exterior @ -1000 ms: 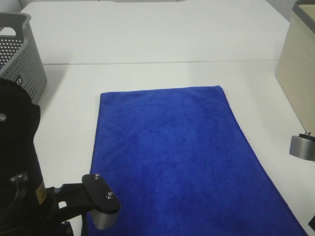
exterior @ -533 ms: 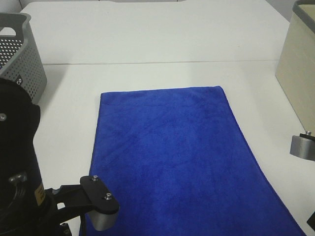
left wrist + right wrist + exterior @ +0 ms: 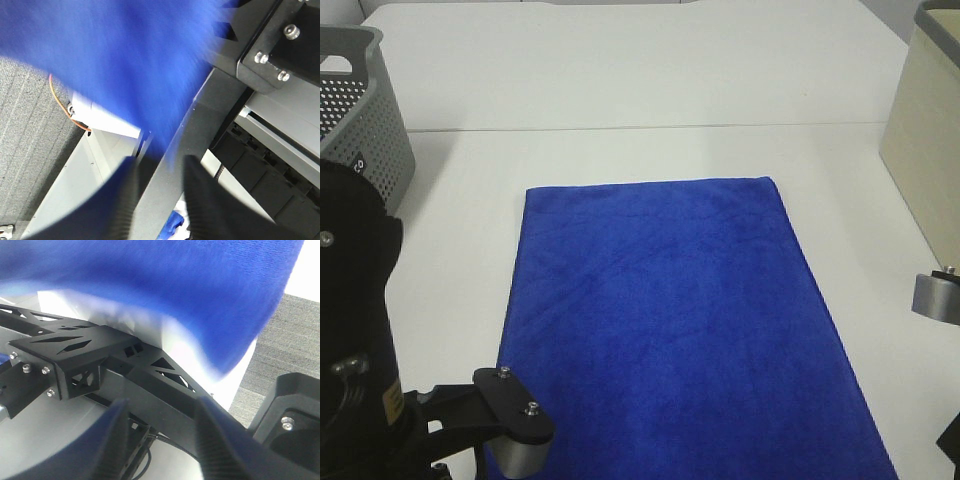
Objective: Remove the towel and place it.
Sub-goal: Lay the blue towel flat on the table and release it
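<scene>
Towel (image 3: 670, 320) is lying spread flat.
Its long axis is running away from left gripper (image 3: 160, 161) and right gripper (image 3: 162, 402), both hanging jaws apart by its near edge.

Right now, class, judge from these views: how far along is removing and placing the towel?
Done: the towel lies spread flat on the table, outside the grey basket. In hand: nothing; the left tool and right tool both stand open, gripping no cloth. Left: seemingly little, perhaps only backing the tools away.
</scene>
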Controlling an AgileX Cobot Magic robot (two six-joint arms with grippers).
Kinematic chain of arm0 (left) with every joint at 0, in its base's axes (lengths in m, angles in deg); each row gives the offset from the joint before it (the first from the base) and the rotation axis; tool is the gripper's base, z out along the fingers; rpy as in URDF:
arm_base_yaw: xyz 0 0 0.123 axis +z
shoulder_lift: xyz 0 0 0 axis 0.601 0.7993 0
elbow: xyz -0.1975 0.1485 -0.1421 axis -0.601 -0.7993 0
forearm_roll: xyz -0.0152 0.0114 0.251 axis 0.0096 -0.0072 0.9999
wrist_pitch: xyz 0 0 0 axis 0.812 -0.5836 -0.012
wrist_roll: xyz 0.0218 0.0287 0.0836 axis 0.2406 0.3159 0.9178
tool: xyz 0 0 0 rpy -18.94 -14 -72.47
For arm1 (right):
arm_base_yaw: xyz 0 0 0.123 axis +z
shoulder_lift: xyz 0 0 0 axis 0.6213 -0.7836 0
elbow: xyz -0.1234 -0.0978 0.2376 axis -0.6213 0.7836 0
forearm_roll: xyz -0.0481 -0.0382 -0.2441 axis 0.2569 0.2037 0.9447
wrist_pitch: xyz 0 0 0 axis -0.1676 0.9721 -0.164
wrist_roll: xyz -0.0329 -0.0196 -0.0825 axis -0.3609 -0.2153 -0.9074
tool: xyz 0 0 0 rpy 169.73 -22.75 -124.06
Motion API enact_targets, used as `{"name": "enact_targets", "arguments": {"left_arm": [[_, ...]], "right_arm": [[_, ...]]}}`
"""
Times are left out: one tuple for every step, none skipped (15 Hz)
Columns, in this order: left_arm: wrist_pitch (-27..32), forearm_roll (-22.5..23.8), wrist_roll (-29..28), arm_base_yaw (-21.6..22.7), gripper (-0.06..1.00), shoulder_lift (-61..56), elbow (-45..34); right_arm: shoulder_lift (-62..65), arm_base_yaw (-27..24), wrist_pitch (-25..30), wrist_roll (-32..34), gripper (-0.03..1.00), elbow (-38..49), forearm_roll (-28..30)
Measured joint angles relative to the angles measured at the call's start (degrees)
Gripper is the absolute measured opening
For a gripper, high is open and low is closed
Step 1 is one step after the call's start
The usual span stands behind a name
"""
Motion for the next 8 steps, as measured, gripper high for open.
{"name": "enact_targets", "arguments": {"left_arm": [[0.1,0.0,-0.7,0.0,0.4,0.0,0.0],[0.1,0.1,-1.2,0.0,0.45,0.0,0.0],[0.1,0.1,-1.5,0.0,0.48,0.0,0.0],[0.1,0.1,-1.8,0.0,0.5,0.0,0.0],[0.2,0.1,-2.5,0.0,0.5,0.0,0.0],[0.6,0.1,-3.6,0.0,0.51,0.0,0.0],[1.8,0.1,-5.1,0.0,0.51,0.0,0.7],[3.0,0.3,-7.2,0.0,0.51,-0.1,1.9]], "right_arm": [[0.0,0.0,0.0,1.0,0.51,0.0,0.0],[0.0,0.0,0.0,2.0,0.56,0.0,0.0],[0.0,0.0,0.0,2.3,0.59,0.0,0.2],[0.0,0.0,0.0,2.3,0.6,0.0,0.4],[0.0,0.0,0.0,2.3,0.61,0.0,0.4],[0.0,0.0,0.0,2.3,0.61,0.0,0.4],[0.0,0.0,0.0,2.3,0.61,-0.3,0.5],[0.0,0.0,0.1,2.6,0.61,-1.6,0.5]]}}
